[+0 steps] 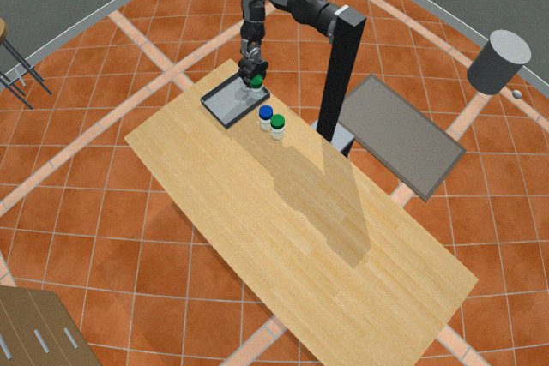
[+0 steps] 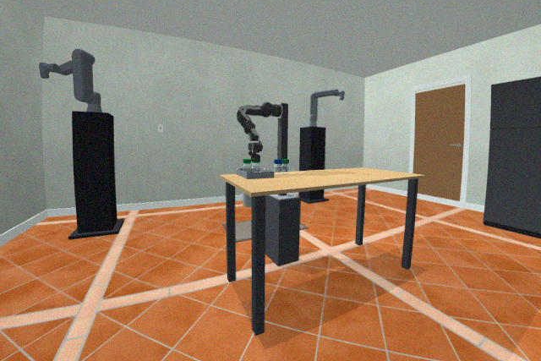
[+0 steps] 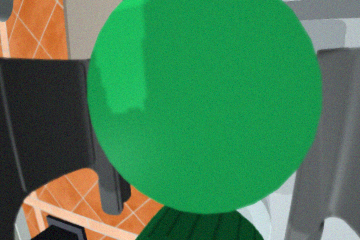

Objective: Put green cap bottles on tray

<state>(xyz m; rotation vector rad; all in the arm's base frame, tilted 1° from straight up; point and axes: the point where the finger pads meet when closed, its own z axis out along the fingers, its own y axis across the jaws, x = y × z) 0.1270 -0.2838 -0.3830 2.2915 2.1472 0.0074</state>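
My gripper [image 1: 252,75] is shut on a green-capped bottle [image 1: 256,81] and holds it upright over the far right corner of the grey tray [image 1: 234,99]. I cannot tell whether the bottle touches the tray floor. In the wrist view its green cap [image 3: 204,102] fills the frame between my fingers. A second green cap [image 3: 202,226] shows just below it, and the side view shows that bottle [image 2: 247,165] standing in the tray. A blue-capped bottle [image 1: 265,117] and another green-capped bottle [image 1: 277,125] stand on the table to the right of the tray.
The arm's black post [image 1: 339,78] rises at the table's far edge, right of the bottles. A grey mat lies on the floor beyond it. The tray sits at the table's far left corner, close to the edges.
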